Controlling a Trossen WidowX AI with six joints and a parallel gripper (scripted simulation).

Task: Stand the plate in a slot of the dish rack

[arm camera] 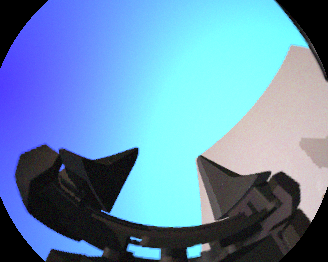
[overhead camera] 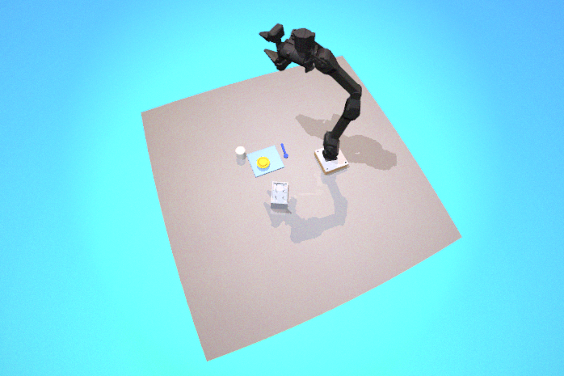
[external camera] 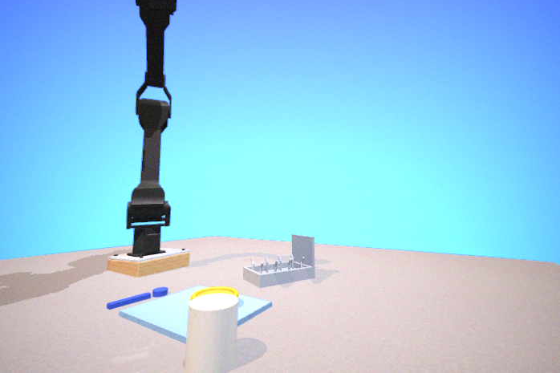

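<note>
A small yellow plate (overhead camera: 263, 162) (external camera: 230, 289) lies flat on a light blue mat (overhead camera: 272, 152) (external camera: 153, 318). In the exterior view the white cylinder hides part of it. The grey dish rack (overhead camera: 279, 203) (external camera: 289, 274) stands on the table beside the mat, with short upright rails and a taller panel at one end. No plate stands in it. My gripper (overhead camera: 262, 42) (arm camera: 168, 155) is open and empty, raised high above the table and away from both plate and rack. Its fingertips are out of view in the exterior view.
A white cylinder (overhead camera: 240, 152) (external camera: 211, 337) stands beside the mat on the side away from the arm's base (overhead camera: 331, 162) (external camera: 149, 265). A blue spoon (overhead camera: 284, 149) (external camera: 128, 300) lies on the table between mat and base.
</note>
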